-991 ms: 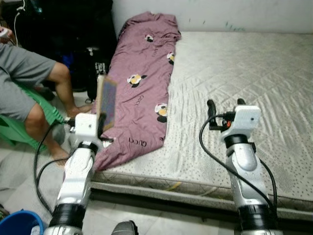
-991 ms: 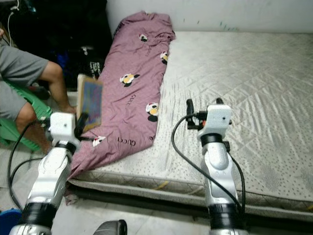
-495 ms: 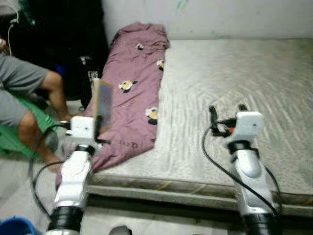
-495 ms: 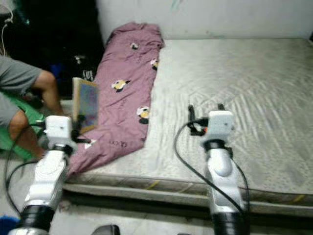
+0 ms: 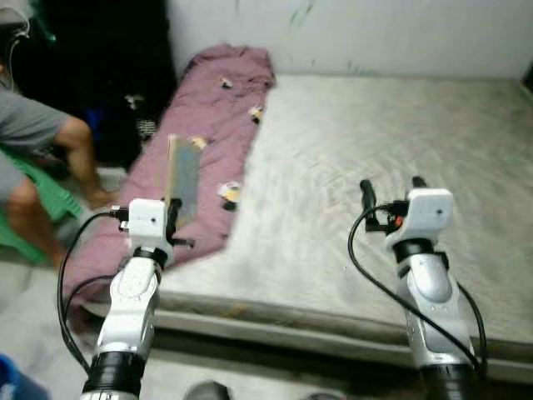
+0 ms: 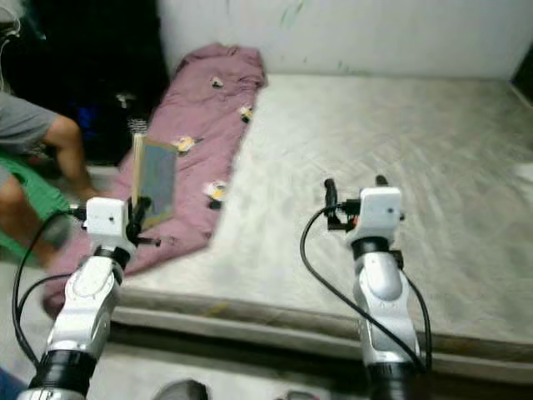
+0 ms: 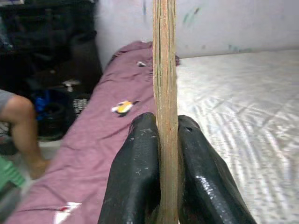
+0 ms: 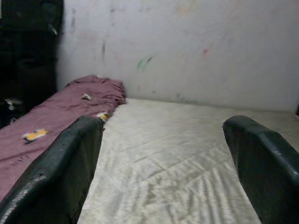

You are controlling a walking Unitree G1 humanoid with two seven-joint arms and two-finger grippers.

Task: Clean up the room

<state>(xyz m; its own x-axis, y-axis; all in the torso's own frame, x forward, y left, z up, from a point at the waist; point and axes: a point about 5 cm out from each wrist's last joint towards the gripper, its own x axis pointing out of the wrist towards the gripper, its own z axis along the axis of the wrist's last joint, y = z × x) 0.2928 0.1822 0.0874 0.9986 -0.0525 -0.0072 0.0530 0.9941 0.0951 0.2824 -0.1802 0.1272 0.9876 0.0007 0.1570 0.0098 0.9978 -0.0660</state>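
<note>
Sitting on a green chair [image 5: 33,208] beside the mattress's left edge, a person [image 5: 37,142] shows bare legs. Next over, the left gripper [image 7: 160,140] pinches a thin book upright between its pressed black fingers [image 7: 140,168], above the purple blanket [image 5: 204,125] lying along the mattress's left edge. Farther right, the right gripper [image 8: 163,158] hovers with fingers spread wide over the bare grey mattress [image 5: 383,142].
</note>
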